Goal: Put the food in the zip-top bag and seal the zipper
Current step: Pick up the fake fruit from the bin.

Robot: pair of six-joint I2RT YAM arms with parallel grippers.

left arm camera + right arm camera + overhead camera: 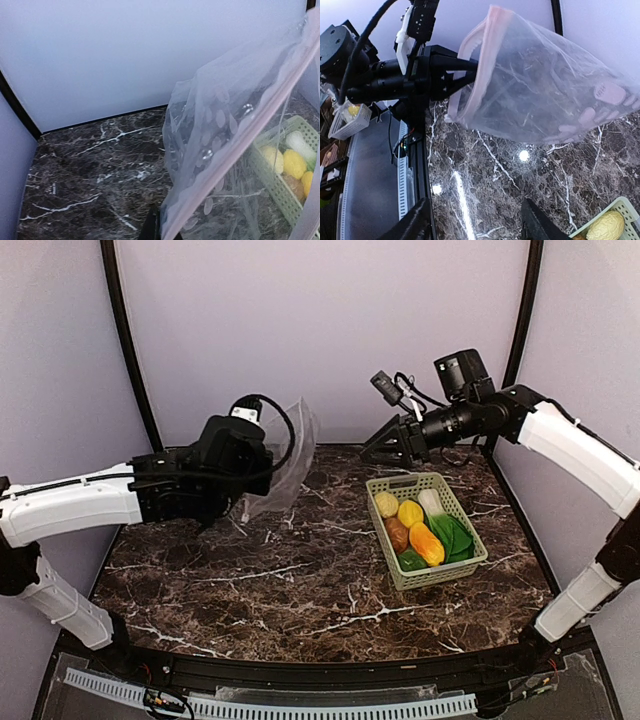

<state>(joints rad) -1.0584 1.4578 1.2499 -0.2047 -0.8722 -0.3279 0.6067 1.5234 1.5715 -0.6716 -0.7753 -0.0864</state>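
The clear dotted zip-top bag hangs in the air at the back left, lifted off the marble table. My left gripper is shut on its mouth edge. In the left wrist view the gripper pinches the pinkish zipper. The right wrist view shows the bag, its zipper and the left fingers on it. The food lies in the green basket: lemon, bok choy, potato, orange piece, green pepper. My right gripper is open and empty behind the basket, and it also shows in the right wrist view.
Pale walls and black corner posts close in the table at the back and sides. A black rail with a white cable strip runs along the front edge. The basket stands at the right centre of the table.
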